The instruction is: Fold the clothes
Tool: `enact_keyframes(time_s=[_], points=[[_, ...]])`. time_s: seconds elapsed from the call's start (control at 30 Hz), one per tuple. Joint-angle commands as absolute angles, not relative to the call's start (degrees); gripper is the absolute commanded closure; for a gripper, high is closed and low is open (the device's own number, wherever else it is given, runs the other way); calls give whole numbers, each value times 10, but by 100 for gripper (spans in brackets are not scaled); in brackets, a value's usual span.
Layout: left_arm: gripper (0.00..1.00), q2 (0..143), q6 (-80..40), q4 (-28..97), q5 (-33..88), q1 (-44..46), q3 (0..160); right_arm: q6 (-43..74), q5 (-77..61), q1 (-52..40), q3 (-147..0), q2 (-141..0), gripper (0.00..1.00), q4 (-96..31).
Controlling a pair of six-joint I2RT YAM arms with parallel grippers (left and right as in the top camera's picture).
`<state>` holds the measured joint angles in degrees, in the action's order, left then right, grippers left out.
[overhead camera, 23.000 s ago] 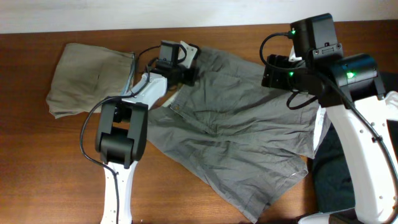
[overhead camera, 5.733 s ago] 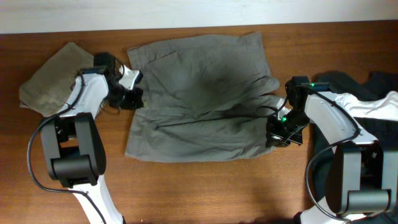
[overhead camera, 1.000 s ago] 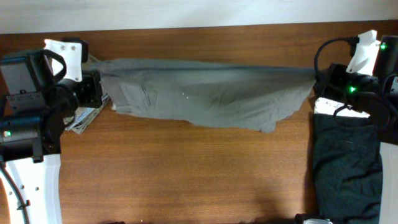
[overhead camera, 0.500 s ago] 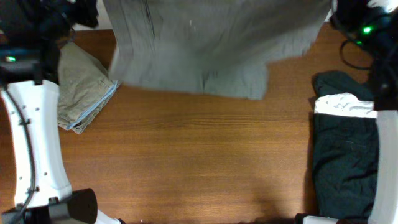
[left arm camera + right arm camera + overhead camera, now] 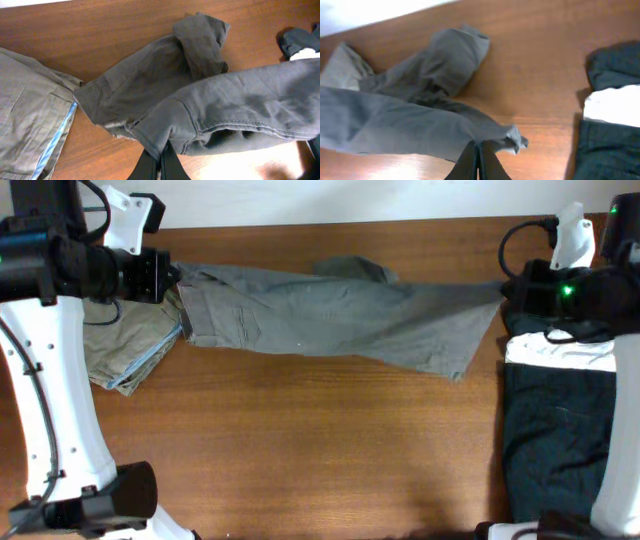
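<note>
Mid-grey shorts (image 5: 340, 320) are stretched in a long wrinkled band across the far part of the counter (image 5: 300, 460). Left jaws are clamped shut on a stitched edge at one end, right jaws are pinched shut on the opposite corner. The cloth is creased, with one fold bunched at the far side. Khaki garment (image 5: 125, 355) with a pale blue edge lies at left, black garment (image 5: 555, 440) and white one (image 5: 555, 350) at right.
</note>
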<state>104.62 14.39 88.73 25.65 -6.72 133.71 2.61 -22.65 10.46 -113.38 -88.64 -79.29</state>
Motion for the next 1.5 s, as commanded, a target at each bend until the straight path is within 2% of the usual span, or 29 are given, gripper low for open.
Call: enact_keyframes(time_s=[0.0,0.17,0.3,0.63,0.73,0.83,0.9,0.97,1.0,1.03,1.1,1.17,1.23,1.33,1.4,1.47], points=[[99,965,160,880,219,-69,1347,51,-241,108,-1169,-806,96,-773],[100,1014,125,804,207,-69,1343,122,-236,103,-1163,-849,96,-699],[100,1042,138,849,220,-69,1346,110,-237,93,-1165,-885,96,-736],[100,748,157,842,167,-69,1351,153,-196,93,-1180,-588,96,-762],[100,741,140,824,139,-69,1351,153,-196,93,-1179,-575,96,-741],[100,832,131,806,140,-69,1351,153,-197,93,-1176,-663,96,-733],[100,927,127,761,200,-69,1351,153,-207,93,-1176,-751,96,-698],[100,1040,121,644,314,-68,1351,153,-276,93,-1178,-860,96,-596],[100,1075,81,584,344,-68,1353,153,-314,95,-1188,-901,96,-534],[100,1105,38,495,348,-66,1362,149,-356,103,-1220,-944,96,-476],[100,1104,30,443,348,-66,1406,148,-371,123,-1301,-976,96,-474],[100,1101,30,459,348,-62,1476,131,-361,142,-1380,-975,96,-514],[100,1100,51,546,347,-45,1547,111,-329,155,-1440,-974,96,-603],[100,1100,92,684,314,-17,1563,55,-322,153,-1454,-978,96,-739],[100,1111,103,797,249,3,1555,33,-306,153,-1442,-997,96,-845],[99,1133,126,859,212,21,1544,-1,-306,145,-1421,-1017,96,-918]])
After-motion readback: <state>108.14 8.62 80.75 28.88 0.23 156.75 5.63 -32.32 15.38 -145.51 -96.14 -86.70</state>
